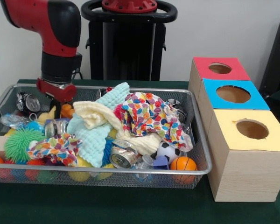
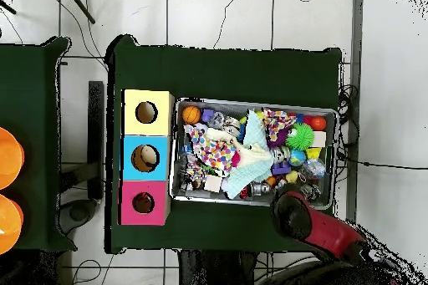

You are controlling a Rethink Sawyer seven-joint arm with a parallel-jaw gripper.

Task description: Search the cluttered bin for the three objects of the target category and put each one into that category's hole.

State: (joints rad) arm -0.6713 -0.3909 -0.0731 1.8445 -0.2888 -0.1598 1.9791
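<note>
Checking progress, I found nothing to show that any target had gone into a hole yet. The wire bin (image 1: 196,170) sat on the green desk (image 1: 107,207) and was heaped full: a polka-dot cloth (image 1: 151,114) and a pale teal washcloth (image 1: 95,137) lay draped over the middle, with a cream cloth (image 1: 100,114) between them. A crushed can (image 1: 122,157), a small soccer ball (image 1: 168,150) and a small basketball (image 1: 183,164) lay at the front of the bin, near the boxes. A green spiky ball (image 1: 19,143) sat at the opposite end, and a second patterned cloth (image 1: 56,148) lay beside it.

The three boxes stood just beside the bin in a row: the red box (image 1: 219,69), the blue box (image 1: 233,94) and the yellow box (image 1: 249,130). I could not see inside the holes well enough to tell whether anything had been dropped in. The task sentence did not name the target category, so I could not say which pieces counted; by my judgement, all three were probably left to find, some perhaps buried under the cloths.

The arm reached down into the bin's far corner, at the end away from the boxes. My pincer (image 1: 57,108) dipped among the clutter there, near a yellow duck (image 1: 47,115) and some metal pieces (image 1: 27,102). Its tips were hidden by the objects around them; I could not tell whether it was spread, pressed together or pinching something. In the overhead view the arm's body covered it entirely.
</note>
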